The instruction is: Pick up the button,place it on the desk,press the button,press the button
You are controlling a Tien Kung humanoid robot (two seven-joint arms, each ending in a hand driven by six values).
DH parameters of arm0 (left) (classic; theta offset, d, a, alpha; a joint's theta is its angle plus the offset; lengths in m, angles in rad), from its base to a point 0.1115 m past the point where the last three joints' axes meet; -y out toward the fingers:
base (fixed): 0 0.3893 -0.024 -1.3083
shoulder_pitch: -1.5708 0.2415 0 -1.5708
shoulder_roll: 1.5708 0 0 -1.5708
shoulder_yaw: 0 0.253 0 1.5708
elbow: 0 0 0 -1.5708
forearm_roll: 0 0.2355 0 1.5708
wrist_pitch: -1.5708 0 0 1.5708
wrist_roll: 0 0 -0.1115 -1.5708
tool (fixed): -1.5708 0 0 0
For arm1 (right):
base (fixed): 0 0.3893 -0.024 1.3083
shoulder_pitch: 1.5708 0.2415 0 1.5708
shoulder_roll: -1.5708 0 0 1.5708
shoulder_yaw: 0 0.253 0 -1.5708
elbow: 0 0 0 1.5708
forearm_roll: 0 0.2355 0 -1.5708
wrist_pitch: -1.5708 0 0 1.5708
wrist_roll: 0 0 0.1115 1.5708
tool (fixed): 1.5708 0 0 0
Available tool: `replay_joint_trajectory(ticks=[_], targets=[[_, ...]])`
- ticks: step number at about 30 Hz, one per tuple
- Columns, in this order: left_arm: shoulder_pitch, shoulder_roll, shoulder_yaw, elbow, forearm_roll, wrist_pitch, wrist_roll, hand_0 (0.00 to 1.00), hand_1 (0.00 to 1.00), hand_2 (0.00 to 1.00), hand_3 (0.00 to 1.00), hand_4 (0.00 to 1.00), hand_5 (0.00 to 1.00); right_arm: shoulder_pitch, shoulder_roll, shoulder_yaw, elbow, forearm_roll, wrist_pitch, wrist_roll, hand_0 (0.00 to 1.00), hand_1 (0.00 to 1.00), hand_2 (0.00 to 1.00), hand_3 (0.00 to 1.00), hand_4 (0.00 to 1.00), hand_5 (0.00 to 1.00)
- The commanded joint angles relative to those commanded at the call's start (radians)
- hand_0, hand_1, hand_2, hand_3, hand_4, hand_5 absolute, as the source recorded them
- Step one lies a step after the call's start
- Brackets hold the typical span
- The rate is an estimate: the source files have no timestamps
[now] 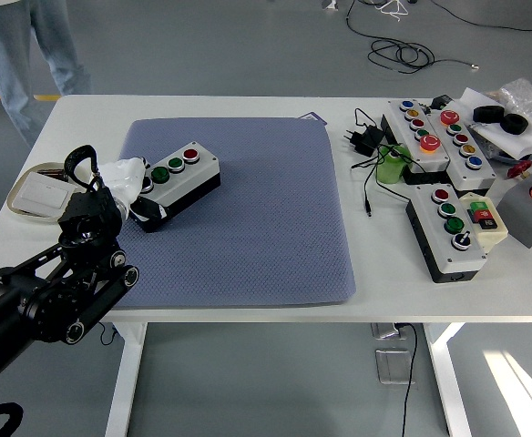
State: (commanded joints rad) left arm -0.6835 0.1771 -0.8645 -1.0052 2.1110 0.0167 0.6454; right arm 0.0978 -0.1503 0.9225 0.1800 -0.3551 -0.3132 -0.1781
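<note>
A grey button box (180,177) with a red, two green and a black button lies tilted on the blue mat (248,228), near the mat's left edge. My left hand (127,180), white-covered at the end of the black arm (56,282), is at the box's near-left end with its fingers curled around that end. The black button is partly hidden by the hand. The right arm does not show.
A round tray (20,205) holding a white block lies at the table's left edge. At the right stand three more grey button boxes (430,137) (448,232), a small yellowish one, a green roll (393,167), a black plug, cables and an orange object. A person's legs (15,55) show at the top left.
</note>
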Motion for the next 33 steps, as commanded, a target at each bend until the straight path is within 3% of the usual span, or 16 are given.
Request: replay_joint_trajectory(ticks=[2,3,13,15,27,32,33], targets=[[0.0,0.001,0.0,0.004,0.003,0.004,0.0,0.426,0.447,0.418,0.564,0.724,0.144,0.0,0.0,-0.002,0.0,0.0,0.0,0.0,0.787,0.797,0.817,0.751,0.412,0.479],[0.0,0.001,0.0,0.004,0.003,0.004,0.0,0.342,0.395,0.374,0.475,0.702,0.148,0.0,0.0,-0.002,0.0,0.0,0.0,0.0,0.787,0.797,0.817,0.751,0.412,0.479],[0.007,0.011,0.001,0.0,0.013,0.038,-0.011,0.293,0.358,0.346,0.433,0.663,0.15,-0.002,0.001,-0.002,0.0,-0.001,0.0,0.0,0.787,0.797,0.817,0.751,0.412,0.479],[0.01,0.014,0.0,-0.002,0.012,0.049,-0.037,0.299,0.355,0.324,0.404,0.616,0.124,-0.002,0.001,-0.002,0.0,-0.001,0.0,0.0,0.787,0.797,0.817,0.751,0.412,0.479],[0.016,0.034,-0.003,-0.038,-0.001,0.1,-0.205,0.292,0.342,0.311,0.38,0.609,0.079,-0.005,0.002,-0.002,0.0,-0.003,-0.002,-0.004,0.787,0.797,0.817,0.751,0.412,0.479],[0.02,0.047,0.001,-0.066,-0.04,0.098,-0.366,0.292,0.342,0.311,0.38,0.609,0.079,-0.007,0.002,0.0,0.0,-0.007,-0.002,-0.005,0.787,0.797,0.817,0.751,0.412,0.479],[0.021,0.05,0.005,-0.072,-0.042,0.091,-0.399,0.41,0.375,0.315,0.378,0.619,0.055,-0.008,0.002,0.0,0.0,-0.008,-0.002,-0.005,0.787,0.797,0.817,0.751,0.412,0.479]])
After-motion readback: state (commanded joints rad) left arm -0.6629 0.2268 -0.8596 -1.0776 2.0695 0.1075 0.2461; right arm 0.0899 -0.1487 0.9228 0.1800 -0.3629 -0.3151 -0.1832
